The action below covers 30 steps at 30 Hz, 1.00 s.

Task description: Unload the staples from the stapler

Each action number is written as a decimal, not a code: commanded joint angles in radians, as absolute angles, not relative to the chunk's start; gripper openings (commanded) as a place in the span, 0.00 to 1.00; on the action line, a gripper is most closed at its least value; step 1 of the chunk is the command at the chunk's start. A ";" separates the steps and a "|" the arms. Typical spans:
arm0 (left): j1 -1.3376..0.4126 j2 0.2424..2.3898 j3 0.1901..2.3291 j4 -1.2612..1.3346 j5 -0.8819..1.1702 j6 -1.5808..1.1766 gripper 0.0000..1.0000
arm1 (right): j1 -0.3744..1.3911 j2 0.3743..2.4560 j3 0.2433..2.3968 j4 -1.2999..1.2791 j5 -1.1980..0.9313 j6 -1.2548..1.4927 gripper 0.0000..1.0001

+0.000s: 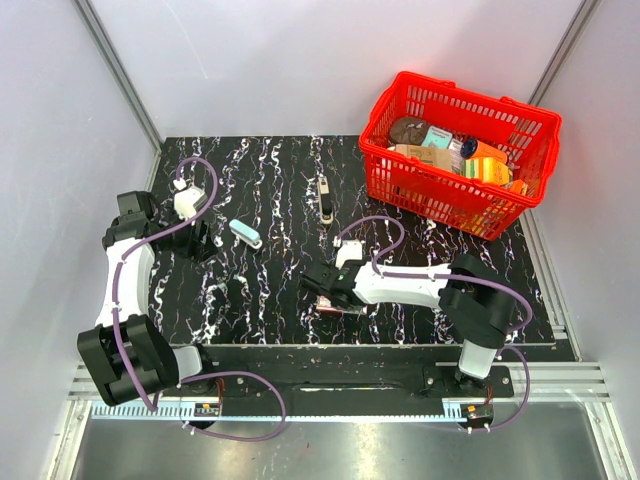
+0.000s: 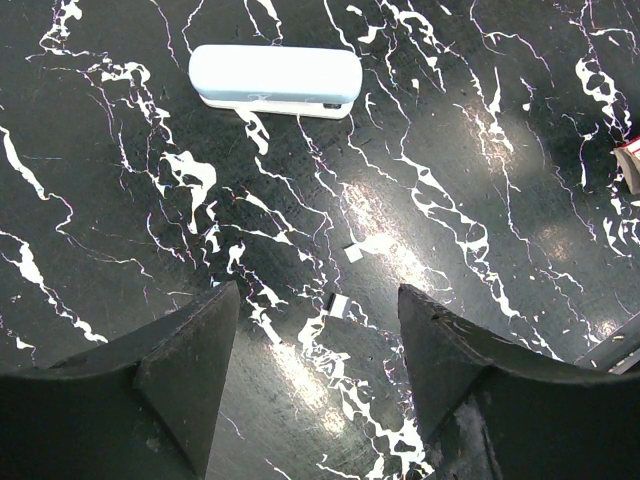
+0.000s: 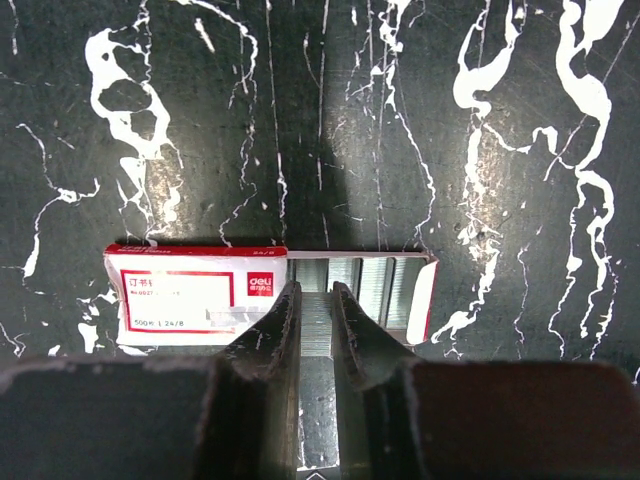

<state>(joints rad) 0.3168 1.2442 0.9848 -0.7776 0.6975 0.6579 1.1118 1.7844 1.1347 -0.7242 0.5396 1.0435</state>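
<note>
Left wrist view, stapler (image 2: pixel 275 80): pale blue, lying closed and flat on the counter (image 2: pixel 120 200), ahead of the left gripper (image 2: pixel 318 295) and apart from it; nothing grips it.
Left gripper: fingers apart, empty, hovering; judged to be on standby.
Staple strip (image 3: pixel 316 390): a grey strip appears pinched in the right gripper (image 3: pixel 315 288), fingers nearly together, tips at the tray.
Staple box (image 3: pixel 195 295): red and white, tray pulled open, rows of staples showing; judged the drop-off point.
Loose bits (image 2: pixel 352 252): two pale scraps near the left gripper; identity unclear.
Hidden: the stapler's magazine is unseen, so its contents are unknown; from above, the right gripper covers most of the box.
Basket (image 1: pixel 455 105): far right corner, uninvolved.
</note>
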 commanded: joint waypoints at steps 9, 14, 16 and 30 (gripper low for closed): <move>0.316 1.220 0.983 -0.762 0.701 0.677 0.71 | 1.134 1.786 1.129 -0.680 0.591 1.008 0.00; 0.316 1.220 0.983 -0.764 0.701 0.676 0.72 | 1.134 1.778 1.111 -0.680 0.603 1.015 0.00; 0.316 1.218 0.982 -0.764 0.703 0.678 0.72 | 1.137 1.778 1.108 -0.681 0.606 1.012 0.00; 0.316 1.209 0.974 -0.765 0.698 0.678 0.76 | 1.143 1.729 1.101 -0.678 0.617 0.996 0.00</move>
